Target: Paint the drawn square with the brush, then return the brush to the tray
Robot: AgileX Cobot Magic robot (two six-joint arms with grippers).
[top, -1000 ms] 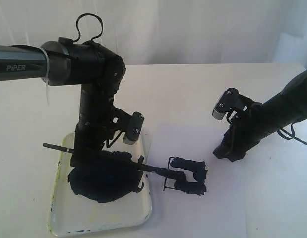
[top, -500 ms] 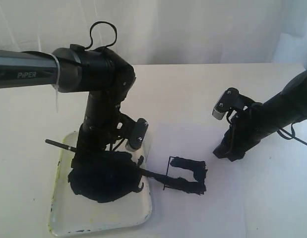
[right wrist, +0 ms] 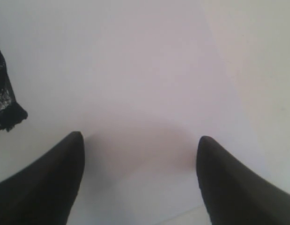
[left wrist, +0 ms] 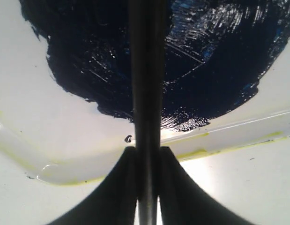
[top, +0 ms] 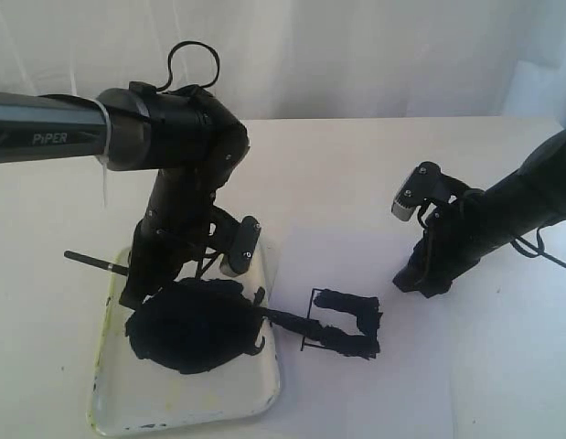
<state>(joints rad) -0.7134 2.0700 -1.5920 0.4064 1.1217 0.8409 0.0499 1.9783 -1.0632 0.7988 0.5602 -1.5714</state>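
My left gripper (top: 134, 291) is shut on the brush (top: 95, 262), low over the tray (top: 186, 407) by its blue-black paint puddle (top: 186, 334). The brush's long black shaft runs across the puddle, and its tip end (top: 305, 327) lies over the near side of the drawn square (top: 348, 322), which is smeared with dark paint. In the left wrist view the shaft (left wrist: 145, 84) passes straight between the fingers (left wrist: 117, 192) above the puddle (left wrist: 88, 51) and the tray's yellow-stained rim (left wrist: 65, 172). My right gripper (top: 418, 280) stands open and holds nothing, on the paper to the right of the square.
White paper (top: 356, 229) covers the table (top: 45, 210) round the square. The right wrist view shows my right gripper (right wrist: 140, 140) over bare paper (right wrist: 149, 70), with a dark paint smear (right wrist: 3, 93) at the frame's edge. A white curtain (top: 356, 55) hangs behind.
The left arm shifted right, then drew back left with the brush. The handle end moved up and left, and the tip swept from the square's middle to its near side. The right arm stayed still.
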